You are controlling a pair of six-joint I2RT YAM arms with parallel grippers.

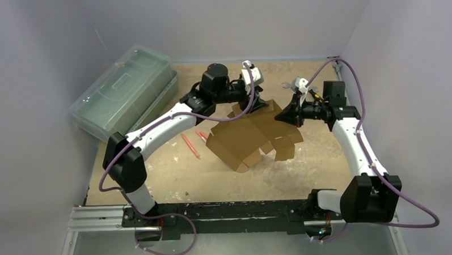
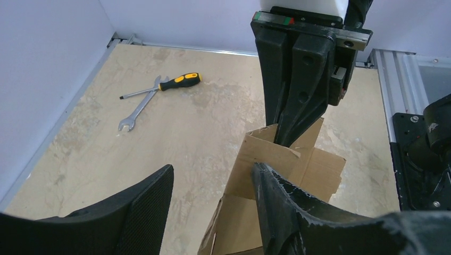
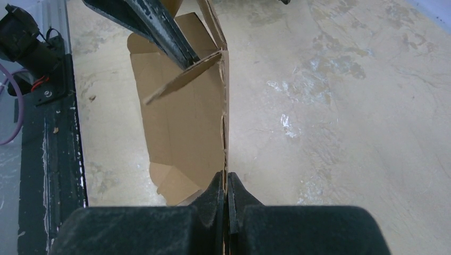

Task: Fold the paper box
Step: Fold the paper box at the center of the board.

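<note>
Paper box (image 1: 252, 139) tilted at the centre of the top view.
The right gripper (image 3: 226, 183) is pinched tight on one panel's edge; the left gripper (image 2: 213, 169) has its fingers spread apart at the box's upper flaps.

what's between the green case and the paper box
top view: the left arm's white link crosses that stretch, and two thin red sticks lie beside the paper box.
</note>
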